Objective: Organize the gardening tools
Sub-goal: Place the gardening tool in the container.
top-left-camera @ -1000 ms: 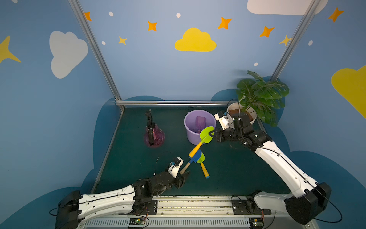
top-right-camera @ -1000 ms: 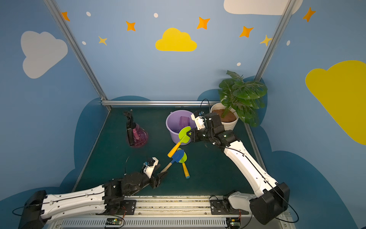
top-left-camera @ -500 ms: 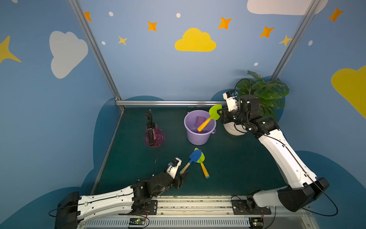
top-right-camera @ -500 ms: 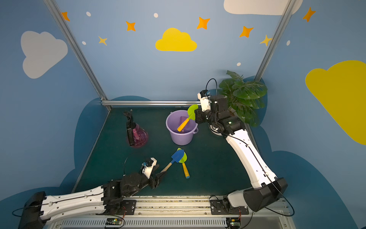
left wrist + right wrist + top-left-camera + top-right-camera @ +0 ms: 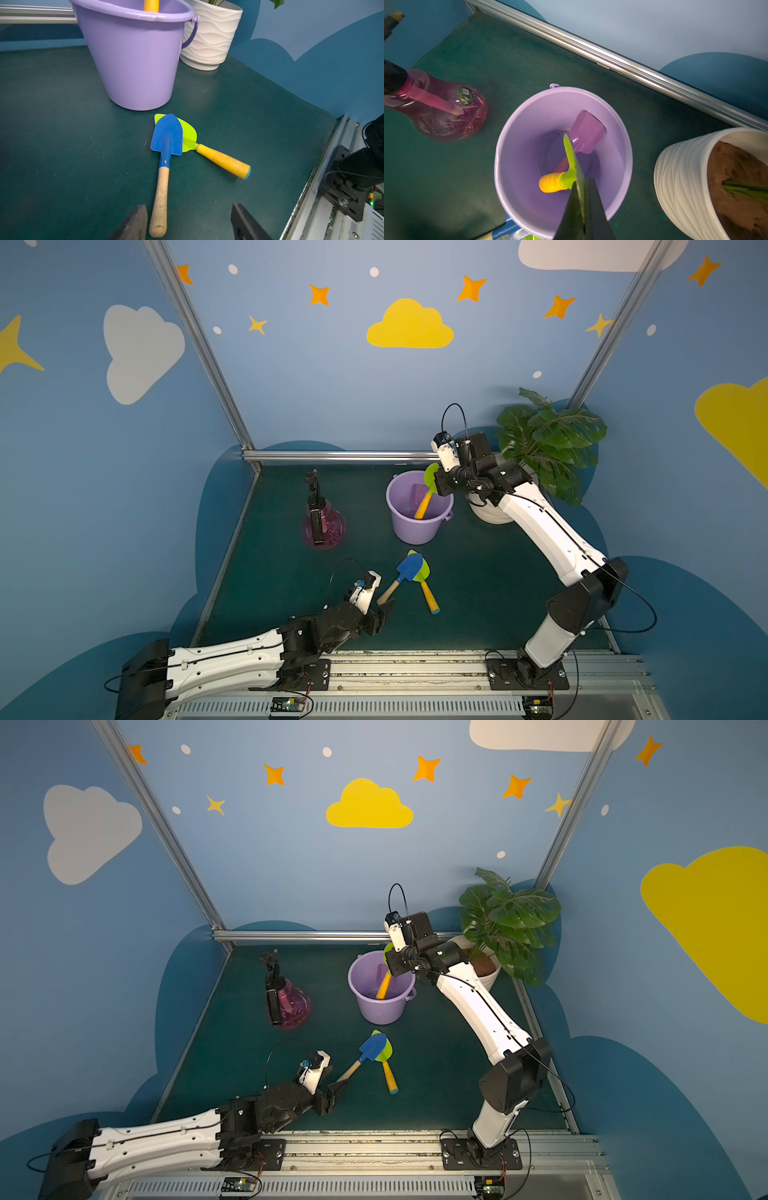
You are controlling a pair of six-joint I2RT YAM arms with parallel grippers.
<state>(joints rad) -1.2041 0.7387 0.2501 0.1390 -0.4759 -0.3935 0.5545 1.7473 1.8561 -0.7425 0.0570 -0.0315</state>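
My right claw (image 5: pixel 582 187) pinches a trowel (image 5: pixel 552 182) handle-down in the bucket (image 5: pixel 500 145) (scoop (image 5: pixel 588 133) already in), while my left claw (image 5: pixel 189 207), spread, faces the spade (image 5: pixel 167 135) and second trowel (image 5: pixel 222 160), both left to store.

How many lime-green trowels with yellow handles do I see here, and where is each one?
2. One trowel is gripped by the right tool, handle down inside the lilac bucket. The other trowel lies on the green mat, blade partly under the blue spade.

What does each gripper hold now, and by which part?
The right gripper pinches the lime-green trowel by its blade, handle down inside the bucket. The left gripper is open, holding nothing.
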